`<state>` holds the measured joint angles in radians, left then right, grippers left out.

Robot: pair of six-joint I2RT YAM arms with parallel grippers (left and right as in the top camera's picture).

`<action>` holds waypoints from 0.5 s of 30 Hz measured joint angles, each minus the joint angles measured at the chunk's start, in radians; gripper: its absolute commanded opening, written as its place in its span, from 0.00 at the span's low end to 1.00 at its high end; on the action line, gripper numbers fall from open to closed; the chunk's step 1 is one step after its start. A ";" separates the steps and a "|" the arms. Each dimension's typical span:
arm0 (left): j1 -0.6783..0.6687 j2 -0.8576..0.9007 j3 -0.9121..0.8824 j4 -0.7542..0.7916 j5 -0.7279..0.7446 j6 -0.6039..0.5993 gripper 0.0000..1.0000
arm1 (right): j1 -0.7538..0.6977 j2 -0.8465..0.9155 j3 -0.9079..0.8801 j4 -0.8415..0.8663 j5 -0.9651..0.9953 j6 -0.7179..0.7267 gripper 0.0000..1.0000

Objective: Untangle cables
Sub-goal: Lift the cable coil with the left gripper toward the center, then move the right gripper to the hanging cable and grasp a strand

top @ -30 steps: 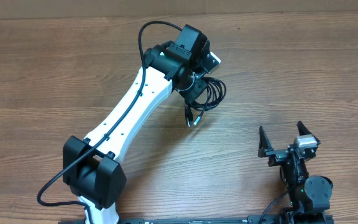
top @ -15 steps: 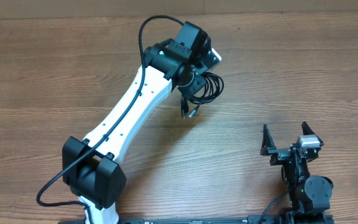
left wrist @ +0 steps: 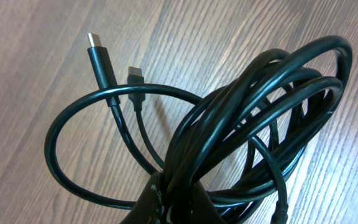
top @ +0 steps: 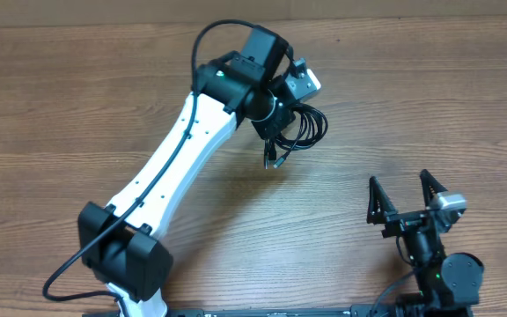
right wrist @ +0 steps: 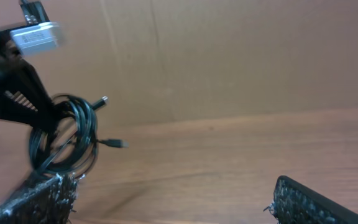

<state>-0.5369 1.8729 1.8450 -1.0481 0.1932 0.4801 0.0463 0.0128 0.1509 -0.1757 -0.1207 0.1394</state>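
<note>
Over the last second the left gripper had swung the bundle slightly: the wrist turned, the loops fanned out a little more to the side facing the right arm, and the two dangling ends shifted only a short way beneath it. Meanwhile the right gripper had edged about, well apart from the left gripper on the near side, its fingers spread and holding nothing. Judging from this, the work was still at the lifting and presenting stage. No strand had yet been drawn free, and the second arm had yet to take an end.

The left gripper was clenched on the cables, pinching several strands together where they crossed. In the left wrist view the cables rose from the left gripper as thin, glossy black cords in a bunch of overlapping loops. One wider single loop stood out to the side. Two loose ends crossed that loop, a longer plug and, just beside it, a smaller plug. The bundle looked to hang under the left gripper above the wooden table, though whether its lowest ends touched the wood could not be told.
</note>
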 measured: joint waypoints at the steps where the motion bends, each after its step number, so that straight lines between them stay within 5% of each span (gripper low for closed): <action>1: 0.003 -0.006 0.000 0.000 0.005 0.003 0.04 | 0.000 0.002 0.020 -0.014 -0.003 0.010 1.00; 15: 0.020 -0.020 0.009 0.002 0.287 0.158 0.04 | 0.000 0.433 0.584 -0.454 -0.112 0.066 1.00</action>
<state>-0.5171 1.8530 1.8538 -1.0462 0.4805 0.6384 0.0463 0.4458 0.7349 -0.6300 -0.2329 0.2054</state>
